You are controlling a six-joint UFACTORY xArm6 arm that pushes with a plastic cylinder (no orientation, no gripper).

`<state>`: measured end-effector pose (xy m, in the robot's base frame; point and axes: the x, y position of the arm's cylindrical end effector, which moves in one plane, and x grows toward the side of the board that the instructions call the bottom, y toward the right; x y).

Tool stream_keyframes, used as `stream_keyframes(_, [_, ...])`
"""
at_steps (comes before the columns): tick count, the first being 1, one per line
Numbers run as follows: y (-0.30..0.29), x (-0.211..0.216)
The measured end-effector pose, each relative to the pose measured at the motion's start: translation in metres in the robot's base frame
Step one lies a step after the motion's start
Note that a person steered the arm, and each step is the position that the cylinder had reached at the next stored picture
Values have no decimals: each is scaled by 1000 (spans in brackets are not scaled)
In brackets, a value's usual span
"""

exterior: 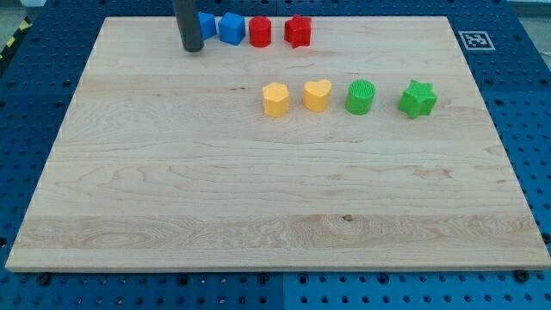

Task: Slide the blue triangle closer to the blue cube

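Note:
The blue triangle [207, 23] sits near the board's top edge, partly hidden behind my rod. The blue cube [232, 28] stands just to its right, almost touching it. My tip [191, 48] rests on the board at the triangle's left side, slightly toward the view's bottom.
A red cylinder [260, 32] and a red star [297, 31] continue the top row to the right. A second row holds a yellow hexagon [275, 99], a yellow heart [317, 95], a green cylinder [361, 96] and a green star [417, 99]. The wooden board [172, 189] lies on a blue pegboard.

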<state>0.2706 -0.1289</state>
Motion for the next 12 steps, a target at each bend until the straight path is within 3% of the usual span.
stream_keyframes(2, [61, 1])
stream_keyframes(4, [64, 2])
stream_keyframes(6, [64, 43])
stream_keyframes(8, [62, 53])
stream_keyframes(9, [26, 40])
stream_keyframes(11, [-64, -49])
stream_keyframes(12, [-68, -80])
